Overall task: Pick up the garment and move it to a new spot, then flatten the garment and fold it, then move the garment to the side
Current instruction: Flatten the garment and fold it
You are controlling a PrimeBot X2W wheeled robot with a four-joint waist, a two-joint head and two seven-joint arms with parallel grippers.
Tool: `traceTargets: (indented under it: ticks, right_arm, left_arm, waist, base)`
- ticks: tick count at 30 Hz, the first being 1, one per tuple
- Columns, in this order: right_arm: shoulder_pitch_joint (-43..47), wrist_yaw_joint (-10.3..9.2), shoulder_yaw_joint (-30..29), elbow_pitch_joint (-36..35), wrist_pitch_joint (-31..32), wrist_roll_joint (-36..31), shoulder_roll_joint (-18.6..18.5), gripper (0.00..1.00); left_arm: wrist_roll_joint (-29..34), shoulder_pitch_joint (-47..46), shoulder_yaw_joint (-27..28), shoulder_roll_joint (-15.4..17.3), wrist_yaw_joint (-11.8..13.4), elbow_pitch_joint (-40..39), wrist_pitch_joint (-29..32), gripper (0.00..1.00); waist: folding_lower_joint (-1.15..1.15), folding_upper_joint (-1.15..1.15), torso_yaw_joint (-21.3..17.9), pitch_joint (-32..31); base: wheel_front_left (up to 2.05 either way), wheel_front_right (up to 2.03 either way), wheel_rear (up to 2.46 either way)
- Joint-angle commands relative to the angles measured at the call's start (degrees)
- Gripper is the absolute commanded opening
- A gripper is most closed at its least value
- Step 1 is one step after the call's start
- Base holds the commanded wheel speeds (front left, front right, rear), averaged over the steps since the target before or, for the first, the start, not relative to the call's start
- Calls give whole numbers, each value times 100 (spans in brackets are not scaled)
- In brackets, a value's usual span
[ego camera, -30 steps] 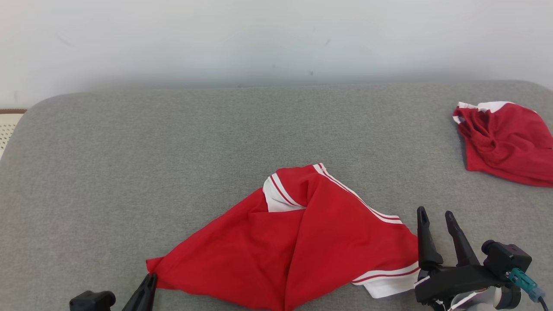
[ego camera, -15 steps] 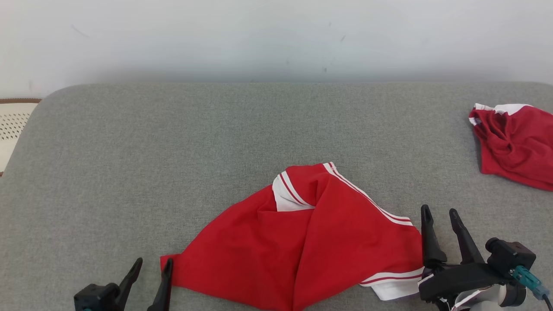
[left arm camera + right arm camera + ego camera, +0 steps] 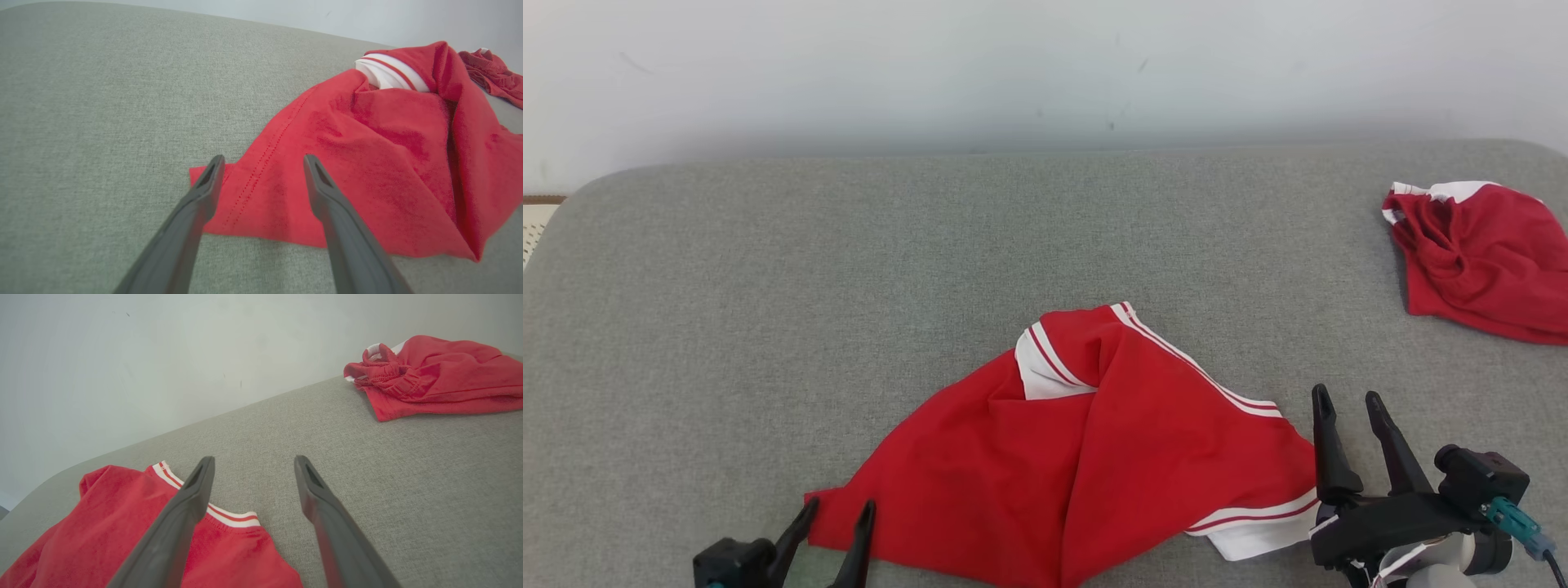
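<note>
Because the left tool [image 3: 840, 506] stands open with its fingers straddling the near-left corner of the red garment [image 3: 1094, 457], which lies crumpled on the grey fabric surface [image 3: 768, 286], closing here may catch only a thin edge, and the cloth could slip free on lifting. The right tool [image 3: 1346, 396], also open and holding nothing, stands just beside the garment's right edge. A one-sided lift would probably drag and twist the cloth. A second red garment [image 3: 1478, 261] lies well apart at far right; do not confuse the two.
</note>
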Motion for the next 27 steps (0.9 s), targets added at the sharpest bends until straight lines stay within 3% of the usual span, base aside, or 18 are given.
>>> traceTargets:
  ticks: [1, 10, 27]
  right_arm:
    - [-19, 0, 21, 13, -12, 13, -39, 100]
    - [-272, 0, 280, 274, 298, 117, -246, 100]
    - [-1587, 0, 1691, 994, 1272, 889, -745, 100]
  left_arm:
    - [69, -47, 38, -14, 14, -1, -14, 100]
    - [958, 338, 1099, -573, 156, -561, -16, 100]
    - [1932, 853, 2326, -1485, -483, -618, -17, 100]
  waist:
    - [0, 0, -4, 9]
    - [0, 0, 192, -60]
    - [0, 0, 655, -118]
  base:
    - [0, 0, 0]
    - [0, 0, 0]
    - [0, 0, 0]
